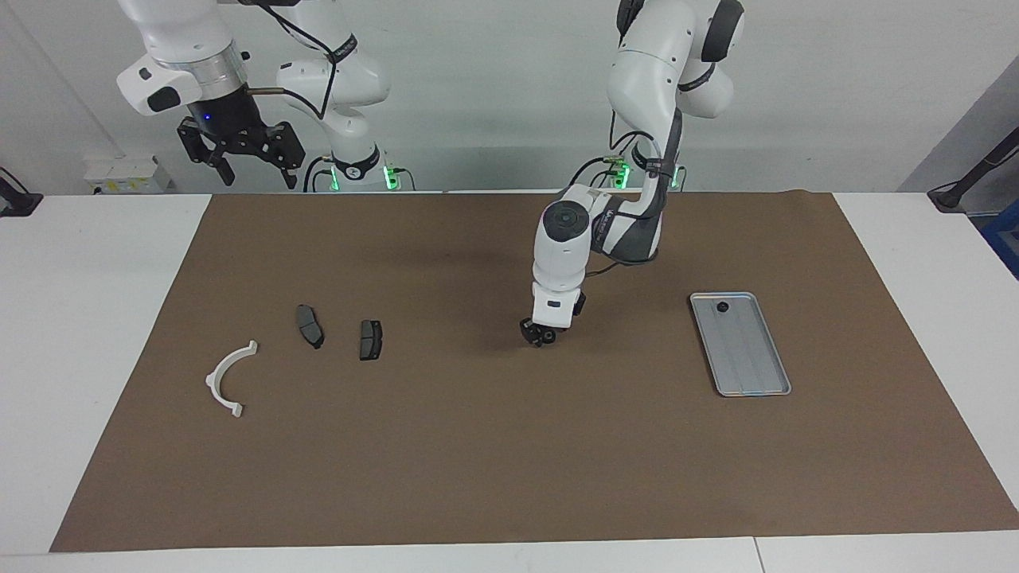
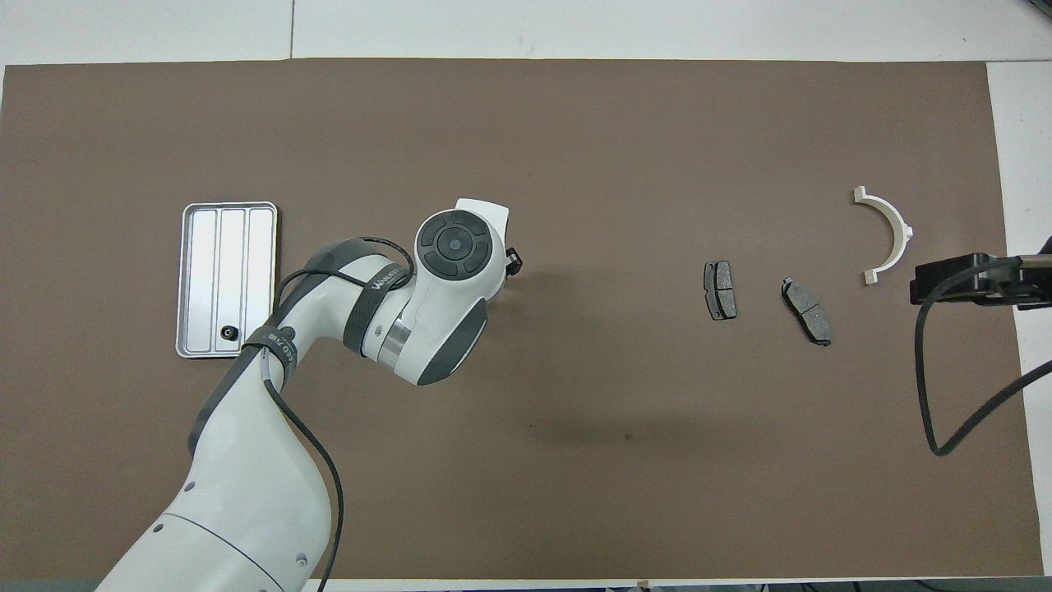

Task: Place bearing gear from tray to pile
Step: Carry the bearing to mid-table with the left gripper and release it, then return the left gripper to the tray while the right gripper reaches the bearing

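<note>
Gear (image 1: 723, 306): a small, dark, round part, lying in the tray (image 1: 752, 366) at the tray's end nearer the robots, close to the rim. I am judging it to be rigid metal, light for its bulk, smooth and apt to roll or skid on the ridged sheet. I would be taking it across its outer edge with both fingertips, squarely, not by one edge. Its teeth are too small to make out. The tray is a flat silver rectangle with rounded corners, a raised rim and lengthwise ridges, sitting on the brown mat (image 1: 478, 461) toward the left arm's end of the bench. The pile, toward the right arm's end, is showing a white curved half-ring bracket (image 1: 227, 380) and two dark grey matt pads (image 1: 310, 326) lying apart from one another. My left pincer (image 1: 542, 337) is hanging low over the middle of the mat, between tray and pile. I cannot tell whether its fingers are apart, or whether anything is sitting between them. My right pincer (image 1: 253, 167) is waiting high above the right arm's end of the mat, fingers spread wide and carrying nothing.
</note>
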`<state>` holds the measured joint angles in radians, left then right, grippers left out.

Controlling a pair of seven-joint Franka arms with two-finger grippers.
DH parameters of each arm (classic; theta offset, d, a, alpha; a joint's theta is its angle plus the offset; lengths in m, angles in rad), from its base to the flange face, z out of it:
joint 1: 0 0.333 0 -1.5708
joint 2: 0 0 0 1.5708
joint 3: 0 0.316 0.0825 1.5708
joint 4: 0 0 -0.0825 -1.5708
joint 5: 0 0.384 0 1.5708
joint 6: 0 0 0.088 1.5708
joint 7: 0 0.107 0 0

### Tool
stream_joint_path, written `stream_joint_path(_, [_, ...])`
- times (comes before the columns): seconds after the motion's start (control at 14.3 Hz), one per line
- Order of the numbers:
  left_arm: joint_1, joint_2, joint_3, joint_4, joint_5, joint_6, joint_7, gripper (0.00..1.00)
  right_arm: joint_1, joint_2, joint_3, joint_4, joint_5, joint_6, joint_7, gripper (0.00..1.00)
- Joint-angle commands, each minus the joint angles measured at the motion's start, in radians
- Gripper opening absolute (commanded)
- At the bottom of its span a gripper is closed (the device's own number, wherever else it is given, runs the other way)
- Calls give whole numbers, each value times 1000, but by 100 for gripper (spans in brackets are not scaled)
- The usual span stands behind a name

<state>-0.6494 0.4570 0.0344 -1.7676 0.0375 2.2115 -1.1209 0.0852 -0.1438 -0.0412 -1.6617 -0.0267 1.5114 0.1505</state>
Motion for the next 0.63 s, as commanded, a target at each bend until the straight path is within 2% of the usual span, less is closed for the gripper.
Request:
stream_joint_path(0.0, [45, -69, 13, 20, 47, -96, 33, 100, -4, -16, 4, -23, 19, 15, 72, 100])
stream_joint_path(0.28, [201, -207, 10, -52, 44, -197, 364, 100, 68, -13, 12, -52, 19, 38, 260, 100])
stream_joint_path(0.56, [322, -228, 10, -64, 35, -222, 579, 100, 171, 32, 12, -76, 17, 88, 424, 100])
